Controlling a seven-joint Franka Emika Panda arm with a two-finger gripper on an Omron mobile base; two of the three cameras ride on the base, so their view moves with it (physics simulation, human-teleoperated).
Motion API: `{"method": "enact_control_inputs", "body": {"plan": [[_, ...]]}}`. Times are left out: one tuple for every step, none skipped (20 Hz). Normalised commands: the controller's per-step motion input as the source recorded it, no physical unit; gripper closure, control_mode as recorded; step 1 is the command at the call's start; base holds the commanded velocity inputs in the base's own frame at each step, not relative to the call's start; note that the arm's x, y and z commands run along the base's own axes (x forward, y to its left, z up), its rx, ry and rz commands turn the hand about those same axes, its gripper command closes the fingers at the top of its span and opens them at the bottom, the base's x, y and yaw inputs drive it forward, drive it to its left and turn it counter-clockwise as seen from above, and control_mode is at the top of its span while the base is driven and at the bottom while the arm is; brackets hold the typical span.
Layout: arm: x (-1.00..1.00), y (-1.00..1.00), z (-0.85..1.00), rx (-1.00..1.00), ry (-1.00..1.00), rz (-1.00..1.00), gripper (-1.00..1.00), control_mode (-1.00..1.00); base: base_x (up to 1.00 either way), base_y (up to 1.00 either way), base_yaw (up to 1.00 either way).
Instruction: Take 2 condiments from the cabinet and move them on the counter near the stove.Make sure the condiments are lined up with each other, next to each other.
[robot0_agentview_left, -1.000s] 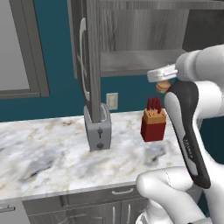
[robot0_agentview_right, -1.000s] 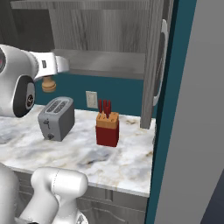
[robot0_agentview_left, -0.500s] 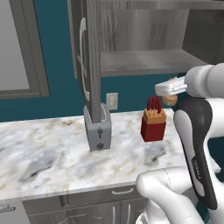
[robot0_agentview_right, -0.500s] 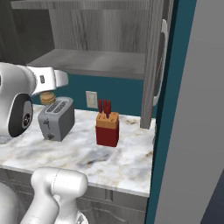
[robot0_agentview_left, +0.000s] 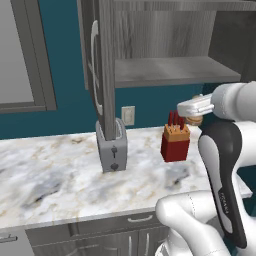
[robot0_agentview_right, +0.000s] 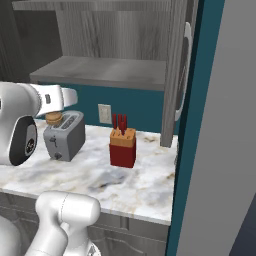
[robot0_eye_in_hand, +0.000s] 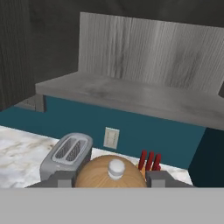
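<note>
The rounded tan-brown shaker with its small pale knob on top sits clamped between the two dark fingers, which press against its sides. In the base views it shows as a small tan lump hanging just under the white hand, held in the air above the white-grey marble worktop and touching nothing else.

Beyond the fingers and below them stands the grey two-slot toaster, to one side, with the red knife block with red handles to the other side. A pale wall socket sits on the teal wall between those two.

Higher up, past the fingers, runs the bare shelf of the grey wood-grain wall cabinet. Its tall door stands open, with the long curved silver handle on it, well apart from the shaker.
</note>
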Motion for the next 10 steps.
{"method": "enact_control_inputs", "body": {"plan": [[0.0, 0.0, 0.0, 0.0, 0.0, 0.0, 1.0, 1.0, 0.0, 0.0, 0.0], [0.0, 0.0, 0.0, 0.0, 0.0, 0.0, 1.0, 1.0, 0.0, 0.0, 0.0], [0.0, 0.0, 0.0, 0.0, 0.0, 0.0, 1.0, 1.0, 0.0, 0.0, 0.0], [0.0, 0.0, 0.0, 0.0, 0.0, 0.0, 1.0, 1.0, 0.0, 0.0, 0.0], [0.0, 0.0, 0.0, 0.0, 0.0, 0.0, 1.0, 1.0, -0.14, 0.0, 0.0], [0.0, 0.0, 0.0, 0.0, 0.0, 0.0, 1.0, 1.0, -0.46, 0.0, 0.0], [0.0, 0.0, 0.0, 0.0, 0.0, 0.0, 1.0, 1.0, -0.64, 0.0, 0.0], [0.0, 0.0, 0.0, 0.0, 0.0, 0.0, 1.0, 1.0, -0.77, 0.0, 0.07], [0.0, 0.0, 0.0, 0.0, 0.0, 0.0, 1.0, 1.0, -1.0, 0.0, 0.19], [0.0, 0.0, 0.0, 0.0, 0.0, 0.0, 1.0, 1.0, -1.0, 0.0, 0.27]]}}
